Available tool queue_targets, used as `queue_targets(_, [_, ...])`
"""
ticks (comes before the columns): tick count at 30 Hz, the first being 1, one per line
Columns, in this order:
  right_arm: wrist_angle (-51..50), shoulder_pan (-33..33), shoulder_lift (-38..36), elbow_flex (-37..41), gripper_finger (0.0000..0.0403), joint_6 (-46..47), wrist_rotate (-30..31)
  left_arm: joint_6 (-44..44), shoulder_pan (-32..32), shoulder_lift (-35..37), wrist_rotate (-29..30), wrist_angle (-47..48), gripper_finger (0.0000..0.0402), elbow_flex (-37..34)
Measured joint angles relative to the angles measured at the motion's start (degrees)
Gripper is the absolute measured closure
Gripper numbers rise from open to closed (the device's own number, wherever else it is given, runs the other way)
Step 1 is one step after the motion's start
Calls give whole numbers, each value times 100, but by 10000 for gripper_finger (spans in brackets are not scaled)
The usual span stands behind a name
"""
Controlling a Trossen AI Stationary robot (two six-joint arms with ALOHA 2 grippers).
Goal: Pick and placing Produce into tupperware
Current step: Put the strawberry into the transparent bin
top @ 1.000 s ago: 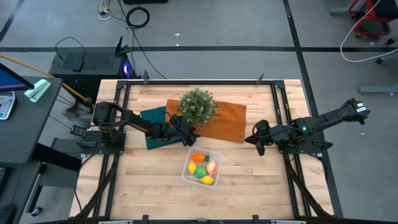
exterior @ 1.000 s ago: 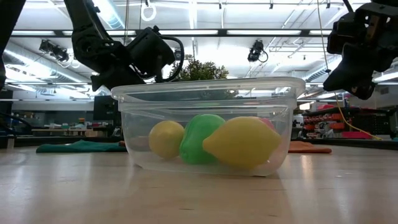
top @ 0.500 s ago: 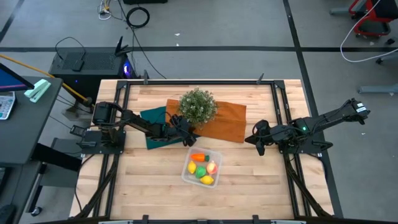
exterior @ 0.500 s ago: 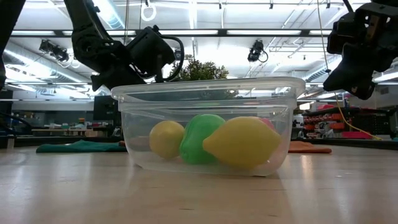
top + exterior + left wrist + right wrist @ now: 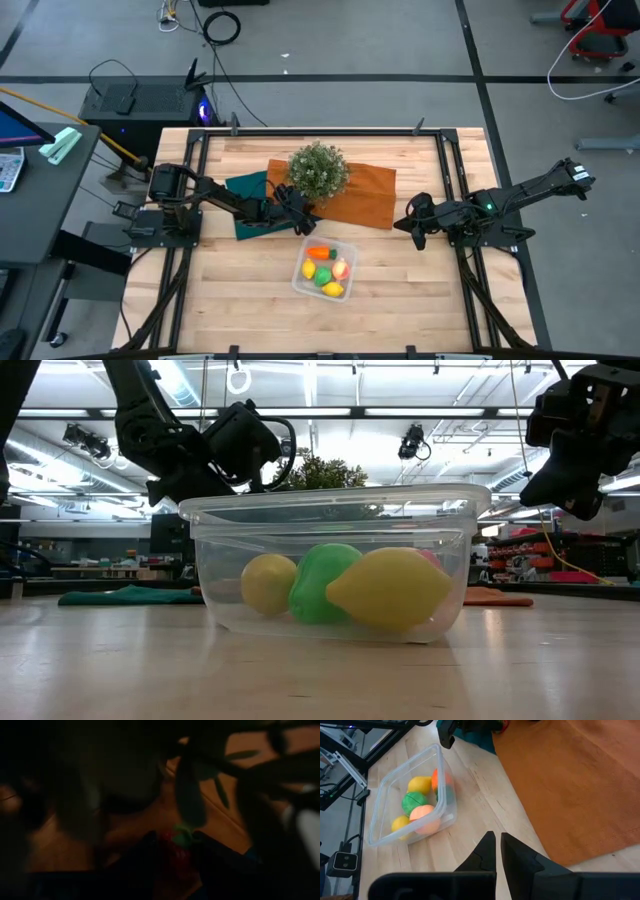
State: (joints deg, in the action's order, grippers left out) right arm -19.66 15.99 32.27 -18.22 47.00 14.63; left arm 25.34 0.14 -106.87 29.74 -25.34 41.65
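No legible text, label, brand, number or sign in any view; none on the table, the clear box, the cloths, the arms, or the equipment and room beyond the table.

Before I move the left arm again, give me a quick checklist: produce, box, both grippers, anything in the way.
1. Five produce pieces inside the tupperware: ok, two lemons, carrot, green piece, peach fruit.
2. Tupperware flat on the table: ok.
3. Left gripper empty: cannot tell; a small red thing lies by it.
4. Right gripper shut, parked over the table: ok.
5. Plant close beside left gripper: not ok.
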Motion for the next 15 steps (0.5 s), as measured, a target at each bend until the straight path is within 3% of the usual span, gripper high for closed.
queue_targets(15, [-2,1,-1,0,403,-3,0,-54,-34,196,-24,-4,284,42])
